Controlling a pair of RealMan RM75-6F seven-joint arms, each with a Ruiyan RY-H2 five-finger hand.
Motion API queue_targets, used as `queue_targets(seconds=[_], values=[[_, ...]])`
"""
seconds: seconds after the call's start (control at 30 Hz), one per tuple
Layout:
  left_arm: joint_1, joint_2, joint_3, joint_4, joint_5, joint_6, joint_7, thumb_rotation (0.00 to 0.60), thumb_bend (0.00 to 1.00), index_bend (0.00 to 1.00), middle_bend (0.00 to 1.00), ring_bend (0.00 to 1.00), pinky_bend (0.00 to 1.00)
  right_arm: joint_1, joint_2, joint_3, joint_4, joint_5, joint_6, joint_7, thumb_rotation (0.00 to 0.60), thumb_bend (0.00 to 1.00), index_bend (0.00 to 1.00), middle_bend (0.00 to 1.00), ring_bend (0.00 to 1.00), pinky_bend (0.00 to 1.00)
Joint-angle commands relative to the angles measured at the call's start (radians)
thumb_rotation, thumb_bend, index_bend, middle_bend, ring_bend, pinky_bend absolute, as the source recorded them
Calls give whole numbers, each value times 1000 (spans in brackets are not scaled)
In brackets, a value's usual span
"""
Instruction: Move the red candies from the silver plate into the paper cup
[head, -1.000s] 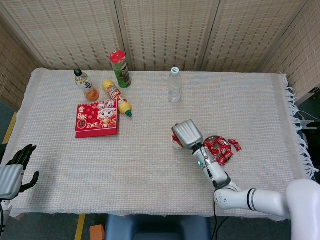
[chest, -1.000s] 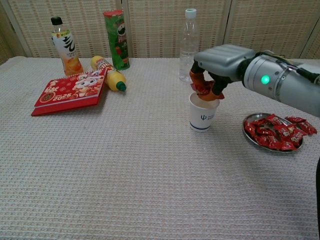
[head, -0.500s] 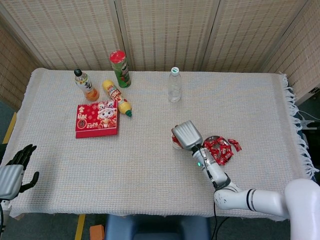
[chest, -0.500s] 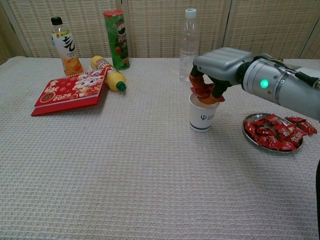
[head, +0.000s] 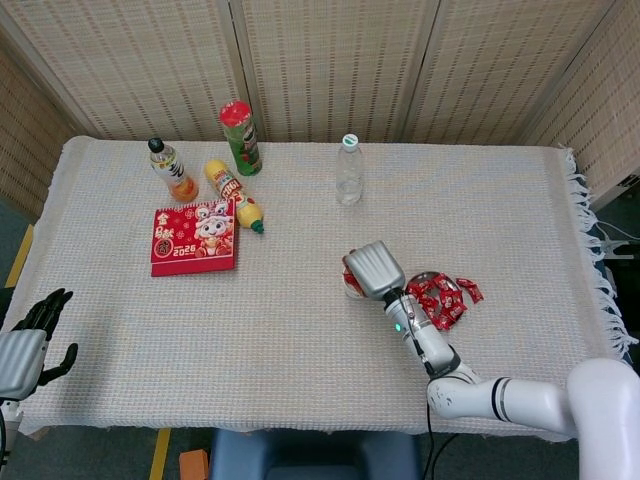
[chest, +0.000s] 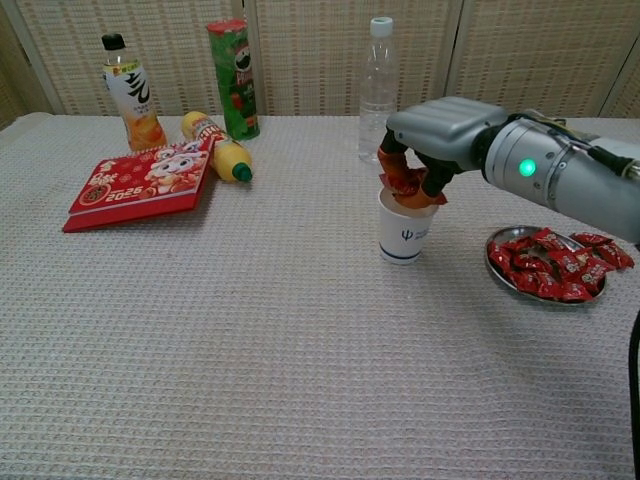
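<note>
While the right hand pinches red candies over the paper cup, more fill the silver plate. Left hand rests spread, empty.

The head view looked steeply down from high above the near edge of the counter, taking in its whole cloth-covered top and the woven screens behind. The chest view sat low and close, angled down across the counter toward those screens. Both caught the right hand, the paper cup just below it and the silver plate beside it. Only the head view showed the left hand.
</note>
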Motion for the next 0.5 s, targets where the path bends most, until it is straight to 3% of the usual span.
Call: queue_targets(seconds=[0.03,0.5], values=[[0,0,0,0,0,-1,-1,600,448,0,0,89,327,0,-2,1,4,-6,-3,8,600,377,501,641,759,1000],[-2,1,0,0,0,-4,-6,600,448,0,0,94,329,-7,12,-2,4,-20,-6,28,600,377,437,641,756,1000]])
